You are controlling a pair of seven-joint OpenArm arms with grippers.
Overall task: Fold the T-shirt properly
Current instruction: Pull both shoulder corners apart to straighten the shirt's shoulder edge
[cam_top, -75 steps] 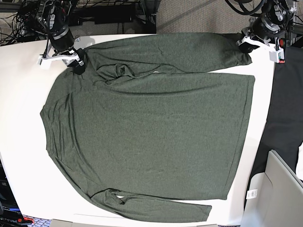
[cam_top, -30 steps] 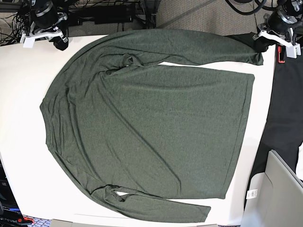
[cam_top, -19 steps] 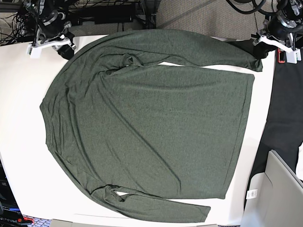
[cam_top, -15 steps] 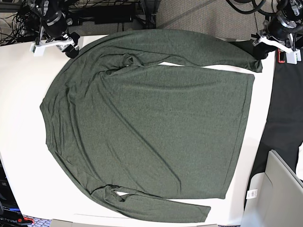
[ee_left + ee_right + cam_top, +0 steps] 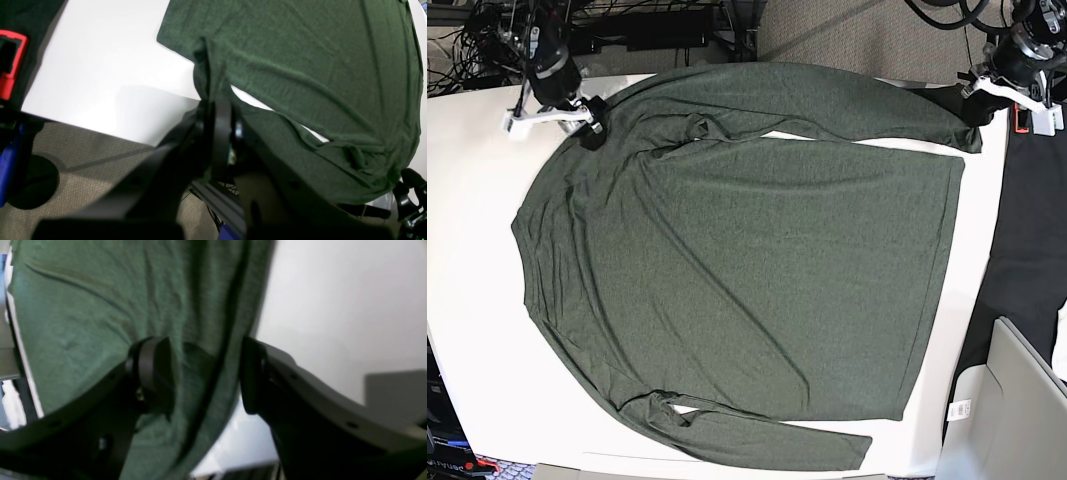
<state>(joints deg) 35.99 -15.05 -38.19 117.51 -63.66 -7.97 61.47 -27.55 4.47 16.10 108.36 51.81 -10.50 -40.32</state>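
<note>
While you scan the table (image 5: 477, 200), note these items: T-shirt (image 5: 747, 270), dark olive, spread flat across the white top, one sleeve along the far edge, the other along the near edge. Black cloth (image 5: 1027, 230), draped off the table's side beyond the hem. Grey box (image 5: 1007, 410) at the near corner; cables and floor behind.

Left gripper (image 5: 217, 133): jaws pressed together on the far sleeve's cuff, fabric pinched between them at the table corner. Right gripper (image 5: 203, 373): jaws standing apart, shoulder fabric lying loose between them, not clamped.

Change since a second ago: your right gripper was partly open and off the shirt near the far corner; it now sits on the shoulder edge with jaws parted wider. Left unchanged.

Room: bare white margin beside the collar edge and alongside the hem; far sleeve runs close to the table's back edge.
</note>
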